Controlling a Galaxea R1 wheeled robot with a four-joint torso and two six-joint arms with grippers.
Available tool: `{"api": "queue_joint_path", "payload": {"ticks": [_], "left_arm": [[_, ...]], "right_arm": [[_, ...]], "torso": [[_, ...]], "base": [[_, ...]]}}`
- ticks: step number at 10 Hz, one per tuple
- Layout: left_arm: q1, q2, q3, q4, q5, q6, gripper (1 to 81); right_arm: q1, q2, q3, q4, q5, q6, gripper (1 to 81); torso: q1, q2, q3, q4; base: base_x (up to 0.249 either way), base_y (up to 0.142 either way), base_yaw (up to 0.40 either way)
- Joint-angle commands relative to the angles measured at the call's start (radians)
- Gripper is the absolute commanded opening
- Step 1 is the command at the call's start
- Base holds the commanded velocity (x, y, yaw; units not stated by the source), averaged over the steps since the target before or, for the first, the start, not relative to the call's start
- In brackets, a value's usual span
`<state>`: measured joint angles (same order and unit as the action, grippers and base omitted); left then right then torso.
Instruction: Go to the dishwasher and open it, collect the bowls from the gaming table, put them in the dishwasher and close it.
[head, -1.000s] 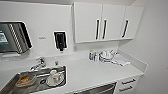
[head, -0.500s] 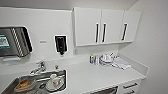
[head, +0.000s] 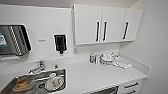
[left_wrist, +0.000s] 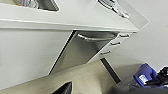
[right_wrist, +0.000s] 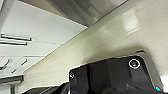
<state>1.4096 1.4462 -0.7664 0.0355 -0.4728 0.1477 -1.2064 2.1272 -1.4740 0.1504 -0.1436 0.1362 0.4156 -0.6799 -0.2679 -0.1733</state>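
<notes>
The head view takes in the counter (head: 105, 75), with the sink (head: 37, 82) at seven o'clock; the left wrist view adds the dishwasher (left_wrist: 82, 50), closed under that counter beside the drawers (left_wrist: 110, 43). Either gripper's opening: cannot tell

The whole kitchen scene has barely shifted in the head view: the wall cupboards (head: 107, 23), the sink (head: 37, 81) in the seven o'clock corner, and the bare side wall (head: 155, 37) at three o'clock sit almost where they did
</notes>
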Motion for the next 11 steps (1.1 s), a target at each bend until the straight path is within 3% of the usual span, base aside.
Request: {"api": "queue_joint_path", "payload": {"ticks": [1, 2, 3, 6, 11], "left_arm": [[-0.054, -0.058, 0.035, 0.046, 0.016, 0.000, 81.1], [-0.054, -0.058, 0.036, 0.047, 0.016, 0.000, 81.1], [-0.054, -0.058, 0.032, 0.046, 0.016, -0.002, 81.1], [-0.054, -0.048, 0.015, 0.043, 0.016, -0.002, 81.1], [-0.056, -0.051, -0.010, 0.041, 0.011, -0.003, 81.1]], "right_arm": [[0.124, -0.062, 0.049, 0.064, -0.040, 0.002, 81.1], [0.141, -0.071, 0.067, 0.080, -0.040, 0.002, 81.1], [0.155, -0.082, 0.087, 0.087, -0.037, 0.002, 81.1], [0.178, -0.091, 0.114, 0.104, -0.034, 0.006, 81.1], [0.184, -0.116, 0.124, 0.115, -0.034, 0.006, 81.1]], "torso": [[0.063, -0.097, -0.092, 0.000], [0.085, -0.132, -0.125, 0.000], [0.110, -0.170, -0.067, 0.000], [0.164, -0.258, -0.106, 0.000], [0.282, -0.446, -0.110, 0.000]], "base": [[0.000, 0.000, 0.000], [0.000, 0.000, 0.000], [0.000, 0.000, 0.000], [0.000, 0.000, 0.000], [0.000, 0.000, 0.000]]}}
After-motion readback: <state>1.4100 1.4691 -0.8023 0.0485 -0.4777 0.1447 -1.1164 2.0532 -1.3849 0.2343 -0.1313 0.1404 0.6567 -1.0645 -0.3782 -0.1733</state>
